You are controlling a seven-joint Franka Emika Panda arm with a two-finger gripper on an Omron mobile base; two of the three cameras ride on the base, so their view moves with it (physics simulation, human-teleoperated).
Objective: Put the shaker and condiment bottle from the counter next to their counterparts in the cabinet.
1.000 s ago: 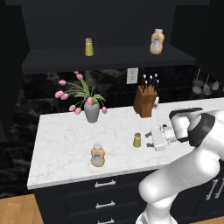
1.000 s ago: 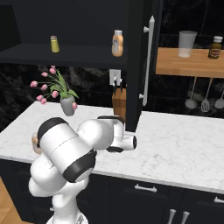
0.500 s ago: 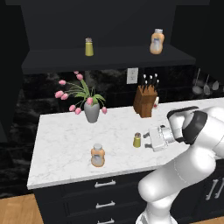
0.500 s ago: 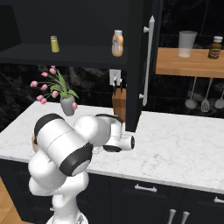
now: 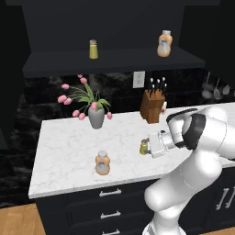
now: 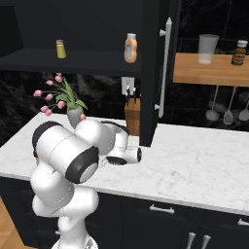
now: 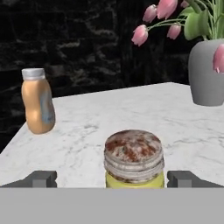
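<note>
In the left base view the tool [image 5: 149,148] is low over the white worktop [image 5: 69,151], a little right of the middle of the frame, and it points toward the left. The shaker [image 5: 144,147] stands upright on the worktop just at the tip of the tool. In the hand view the shaker [image 7: 134,161] is at the bottom centre, between the two dark fingertips [image 7: 41,178]. The fingers are wide apart, with a clear gap on each side of the shaker, so the tool holds nothing.

The condiment bottle [image 5: 103,163] stands upright on the worktop at the lower centre-left of the left base view, well apart from the shaker; in the hand view it [image 7: 38,106] is at the left.

In the cabinet [image 5: 114,27], on the shelf [image 5: 114,62] in the upper part of the frame, a second shaker [image 5: 93,49] and a second orange bottle [image 5: 164,43] stand well apart.

A grey vase of pink tulips [image 5: 95,114] and a wooden knife block [image 5: 152,104] stand at the back of the worktop.
</note>
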